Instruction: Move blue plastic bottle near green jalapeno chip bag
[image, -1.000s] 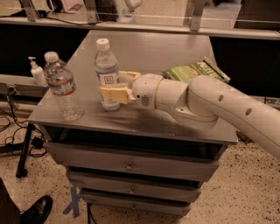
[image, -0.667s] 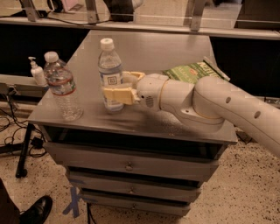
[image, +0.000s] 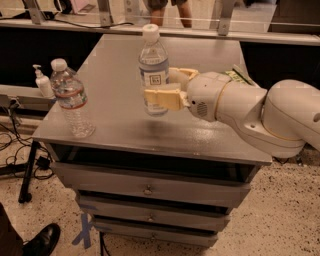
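Observation:
The blue plastic bottle (image: 153, 67) is upright, clear with a white cap and a bluish-white label with a dark square logo. My gripper (image: 167, 89) is shut on its lower half and holds it above the grey cabinet top (image: 120, 90). The white arm comes in from the right. The green jalapeno chip bag (image: 241, 78) lies at the right side of the top, mostly hidden behind the arm; only a green edge shows.
A ribbed clear bottle with a red-white label (image: 72, 99) stands at the front left corner. A small white pump bottle (image: 42, 82) stands on a ledge further left. Drawers (image: 147, 189) face front. A shoe (image: 45, 240) is at the lower left.
The gripper has lifted the blue bottle off the cabinet top and carried it up and a little to the right. The other bottles have not moved.

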